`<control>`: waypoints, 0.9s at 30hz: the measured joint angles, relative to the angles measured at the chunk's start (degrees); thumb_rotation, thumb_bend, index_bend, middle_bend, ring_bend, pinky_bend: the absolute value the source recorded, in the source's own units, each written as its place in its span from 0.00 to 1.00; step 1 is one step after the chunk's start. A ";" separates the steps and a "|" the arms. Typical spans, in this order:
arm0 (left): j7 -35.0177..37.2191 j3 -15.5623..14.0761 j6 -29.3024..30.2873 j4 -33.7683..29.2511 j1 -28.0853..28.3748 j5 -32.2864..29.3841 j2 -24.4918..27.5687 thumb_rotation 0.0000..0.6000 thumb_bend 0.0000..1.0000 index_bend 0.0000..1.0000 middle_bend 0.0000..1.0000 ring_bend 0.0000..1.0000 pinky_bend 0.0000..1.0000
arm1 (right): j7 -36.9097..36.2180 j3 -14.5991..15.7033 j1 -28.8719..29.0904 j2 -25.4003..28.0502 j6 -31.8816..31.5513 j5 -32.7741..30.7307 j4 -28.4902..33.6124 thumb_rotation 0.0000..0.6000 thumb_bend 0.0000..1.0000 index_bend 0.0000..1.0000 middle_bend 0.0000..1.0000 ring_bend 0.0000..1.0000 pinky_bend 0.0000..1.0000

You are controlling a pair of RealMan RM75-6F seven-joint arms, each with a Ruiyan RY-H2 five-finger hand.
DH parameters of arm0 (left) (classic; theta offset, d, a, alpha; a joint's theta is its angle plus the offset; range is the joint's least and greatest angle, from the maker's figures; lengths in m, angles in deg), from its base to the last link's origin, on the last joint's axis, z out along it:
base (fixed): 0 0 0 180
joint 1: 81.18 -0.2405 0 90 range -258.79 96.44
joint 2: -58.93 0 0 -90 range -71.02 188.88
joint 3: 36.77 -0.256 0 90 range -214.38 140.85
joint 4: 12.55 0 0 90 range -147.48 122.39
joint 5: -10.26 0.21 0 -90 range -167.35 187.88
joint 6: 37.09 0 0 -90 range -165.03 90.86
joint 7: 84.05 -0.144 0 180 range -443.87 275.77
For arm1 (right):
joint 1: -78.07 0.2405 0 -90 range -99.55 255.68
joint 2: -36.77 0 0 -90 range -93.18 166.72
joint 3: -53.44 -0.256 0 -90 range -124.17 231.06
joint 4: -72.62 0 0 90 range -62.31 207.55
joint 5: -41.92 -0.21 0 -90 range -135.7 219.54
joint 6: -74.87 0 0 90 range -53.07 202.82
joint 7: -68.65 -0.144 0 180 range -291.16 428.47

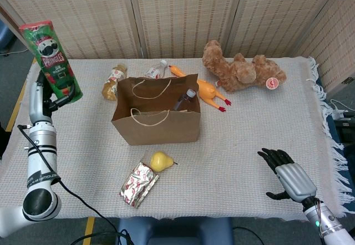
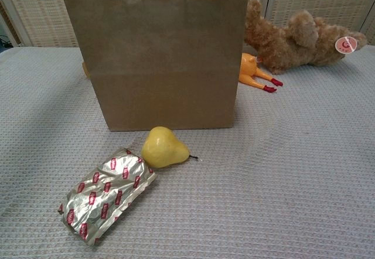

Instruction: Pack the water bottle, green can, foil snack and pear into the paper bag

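Note:
My left hand (image 1: 41, 96) grips the tall green can (image 1: 52, 60) and holds it high, nearly upright, left of the brown paper bag (image 1: 156, 124). The bag (image 2: 161, 60) stands open, and a pale-capped bottle (image 1: 186, 98) leans inside it. In front of the bag lie the yellow pear (image 1: 161, 161) (image 2: 164, 147) and the silver foil snack (image 1: 138, 184) (image 2: 105, 193). My right hand (image 1: 288, 174) hovers open over the cloth at the front right, far from them. The chest view shows neither hand.
Behind the bag lie two small bottles (image 1: 114, 80) (image 1: 156, 70), an orange rubber chicken (image 1: 202, 90) and a brown teddy bear (image 1: 241, 70) (image 2: 296, 36). A white woven cloth (image 1: 249, 128) covers the table. Wicker screens stand behind.

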 measured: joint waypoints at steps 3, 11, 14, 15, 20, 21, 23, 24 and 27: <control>2.00 -0.03 -2.01 -1.11 2.68 1.01 -0.51 1.00 0.59 0.49 0.62 0.57 0.69 | -0.15 0.01 0.13 -0.04 0.32 -0.19 -0.08 1.00 0.02 0.00 0.00 0.00 0.00; 1.75 -6.07 -3.60 4.54 11.21 4.13 -5.52 1.00 0.59 0.50 0.62 0.57 0.69 | -0.84 0.24 0.38 -0.02 1.00 -0.20 -0.38 1.00 0.02 0.00 0.00 0.00 0.00; 1.42 -8.89 -4.29 7.23 14.00 5.22 -7.95 1.00 0.59 0.49 0.62 0.56 0.68 | -1.40 0.13 0.64 -0.01 1.57 -0.80 -0.63 1.00 0.02 0.00 0.00 0.00 0.00; 1.38 -9.82 -4.73 8.26 14.88 5.72 -8.75 1.00 0.59 0.49 0.62 0.56 0.68 | -1.71 0.10 0.71 0.04 1.72 -0.95 -0.71 1.00 0.02 0.00 0.00 0.00 0.00; 1.74 -12.54 -5.63 10.62 17.37 7.61 -11.88 1.00 0.55 0.44 0.57 0.50 0.63 | -2.78 0.11 1.02 0.28 2.34 -1.02 -1.03 1.00 0.02 0.00 0.00 0.00 0.00; 1.59 -13.37 -5.68 10.77 17.72 7.98 -12.28 1.00 0.52 0.36 0.49 0.42 0.54 | -2.97 0.13 1.14 0.31 2.59 -1.04 -1.14 1.00 0.02 0.00 0.00 0.00 0.00; 1.05 -14.83 -6.03 10.91 18.15 8.71 -12.65 1.00 0.45 0.13 0.23 0.16 0.30 | -3.20 0.14 1.32 0.34 2.94 -1.13 -1.31 1.00 0.02 0.00 0.00 0.00 0.00; 0.52 -15.93 -6.69 10.95 18.39 9.11 -12.65 1.00 0.42 0.04 0.11 0.05 0.18 | -3.41 0.16 1.40 0.38 3.11 -1.18 -1.42 1.00 0.02 0.00 0.00 0.00 0.00; -0.39 -18.04 -8.55 11.18 18.87 10.55 -12.47 1.00 0.39 0.00 0.00 0.00 0.07 | -3.73 0.19 1.46 0.47 3.11 -1.00 -1.48 1.00 0.02 0.00 0.00 0.00 0.00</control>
